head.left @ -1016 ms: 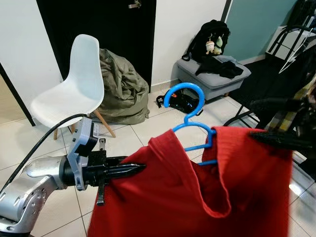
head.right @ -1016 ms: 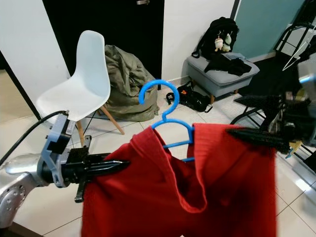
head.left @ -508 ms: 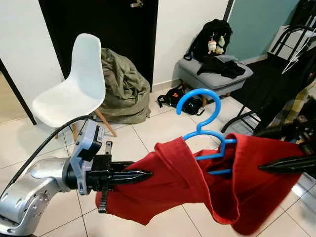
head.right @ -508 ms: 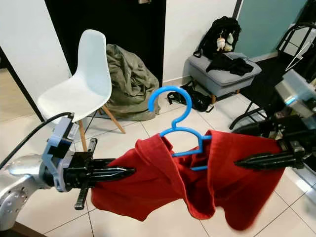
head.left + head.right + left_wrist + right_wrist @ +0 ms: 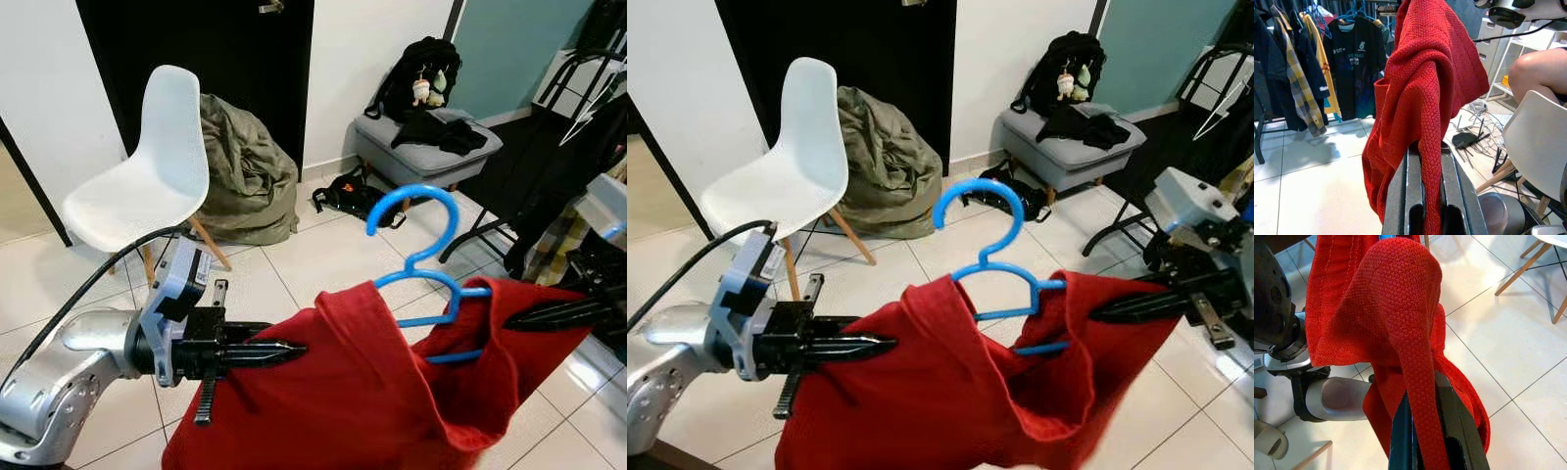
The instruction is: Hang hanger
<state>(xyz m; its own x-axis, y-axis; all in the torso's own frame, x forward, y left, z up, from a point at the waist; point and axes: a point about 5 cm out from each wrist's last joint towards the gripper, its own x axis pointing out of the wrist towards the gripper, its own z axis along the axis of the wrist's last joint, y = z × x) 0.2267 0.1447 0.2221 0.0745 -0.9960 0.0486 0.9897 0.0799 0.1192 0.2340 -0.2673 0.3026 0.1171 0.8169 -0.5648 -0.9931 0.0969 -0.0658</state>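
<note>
**A:** Left eye view first, biggest thing first: the red garment [image 5: 362, 392] is stretched between the two arms in front of the robot, sagging in the middle, with the blue hanger [image 5: 426, 264] sitting in its neck opening, hook upright and free above the cloth.

**B:** And the rail it has to go on?

**A:** The clothes rack [image 5: 1298, 58] shows in the left wrist view, crowded with a plaid shirt and dark T-shirts on blue hangers. In the eye views its black frame stands to the robot's right, near the right arm.

**B:** How are the grips?

**A:** The left gripper [image 5: 279, 350] has its fingers closed on a fold of the garment at one shoulder; the left wrist view shows the knit pinched between them. The right gripper [image 5: 1117, 308] is clamped on the other shoulder, with a band of red cloth running between its fingers in the right wrist view.

**B:** So neither one holds the hanger itself.

**A:** Right, it only rides in the cloth. To do this step well, I'd keep the garment taut and level so the hook stays upright, turn toward the rack, raise both arms together, and bring the hook over a free gap on the rail before lowering.

**B:** Risk?

**A:** Slack or a tilt could let the hanger slide out of the neck.
</note>
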